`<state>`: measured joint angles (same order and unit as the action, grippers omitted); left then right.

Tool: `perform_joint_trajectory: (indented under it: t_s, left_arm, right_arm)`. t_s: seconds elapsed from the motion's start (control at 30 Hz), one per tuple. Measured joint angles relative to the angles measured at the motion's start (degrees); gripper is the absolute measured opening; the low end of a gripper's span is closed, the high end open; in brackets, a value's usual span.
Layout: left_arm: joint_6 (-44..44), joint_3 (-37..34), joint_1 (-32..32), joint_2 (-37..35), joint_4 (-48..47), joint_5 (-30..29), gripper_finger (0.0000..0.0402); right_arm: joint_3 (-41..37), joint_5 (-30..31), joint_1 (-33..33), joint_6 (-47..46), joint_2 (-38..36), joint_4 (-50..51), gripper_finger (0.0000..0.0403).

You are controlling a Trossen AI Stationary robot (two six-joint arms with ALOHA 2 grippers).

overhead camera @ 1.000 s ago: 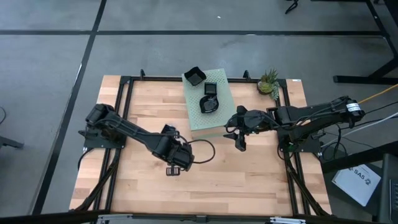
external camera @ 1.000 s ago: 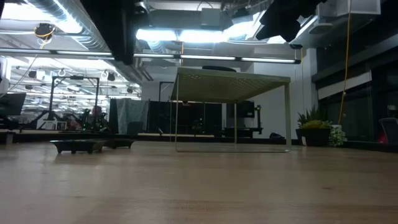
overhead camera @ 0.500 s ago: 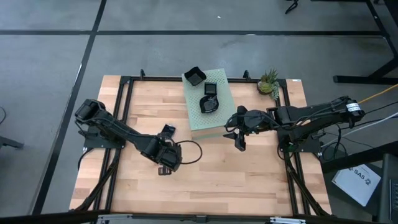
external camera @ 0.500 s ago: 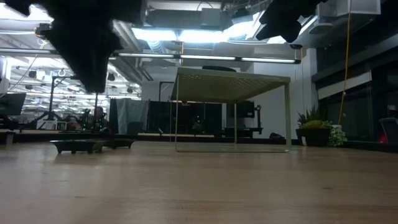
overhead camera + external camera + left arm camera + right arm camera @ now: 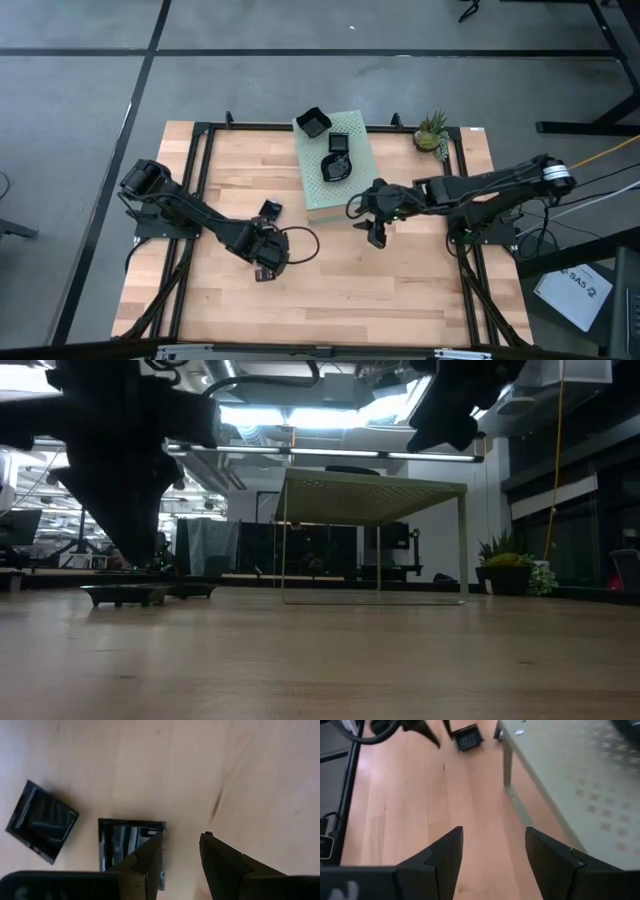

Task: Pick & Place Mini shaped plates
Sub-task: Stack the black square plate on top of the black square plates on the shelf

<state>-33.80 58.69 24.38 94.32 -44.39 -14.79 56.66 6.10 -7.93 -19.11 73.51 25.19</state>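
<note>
Two glossy black square mini plates lie flat on the wooden table: one (image 5: 42, 827) in the open, the other (image 5: 125, 845) partly under one finger of my left gripper (image 5: 182, 842). That gripper (image 5: 262, 268) hangs open just above the table, pointing down, with bare wood between its fingertips. Three more black plates (image 5: 337, 167) rest on top of the pale green perforated box (image 5: 345, 190). My right gripper (image 5: 375, 235) hovers open beside the box's near edge, holding nothing.
A small potted plant (image 5: 432, 130) stands at the far right corner. The green box stands on thin legs (image 5: 378, 560), with free space under it. Bare wood (image 5: 340, 290) stretches along the near side between the arms.
My left gripper has come down toward the table and shifted toward the table's left edge, ending over the two plates lying there. My right gripper has come down a little. No plate has moved.
</note>
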Motion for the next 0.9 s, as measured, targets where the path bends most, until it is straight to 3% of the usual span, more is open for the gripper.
perform_joint_trajectory:
  t_s: [0.37, 0.9]
  left_arm:
    - [-1.45, -4.56, -0.11, 0.44, 0.47, -1.11, 0.0125]
    - [0.50, -7.65, -0.17, 1.66, 4.80, -0.63, 0.0124]
  right_arm:
    - [0.00, -0.23, -2.11, 3.20, 0.45, -6.55, 0.0212]
    - [0.00, -0.15, -2.14, 3.11, -0.14, -6.51, 0.0212]
